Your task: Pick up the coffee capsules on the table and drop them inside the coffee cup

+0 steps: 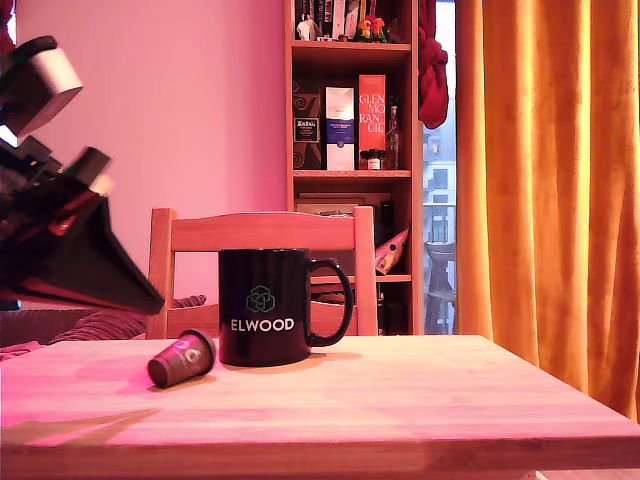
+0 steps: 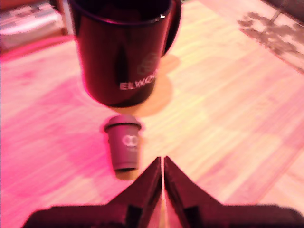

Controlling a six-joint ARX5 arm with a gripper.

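Wrist view shows the gripper [image 2: 162, 164] closed and empty, just short of 1 coffee capsule [image 2: 125, 142] lying on its side on the table [image 2: 228, 123] beside the coffee cup [image 2: 121, 52]; open wide, straddle its body.

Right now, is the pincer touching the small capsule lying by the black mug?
Apart. The wrist view shows bare wooden tabletop between the closed pincer and the small dark capsule.

Pink-lit wall [image 1: 180, 100]; wooden bookshelf [image 1: 350, 150]; slatted chair [image 1: 260, 232]; orange curtain [image 1: 550, 180]; window [image 1: 438, 200].
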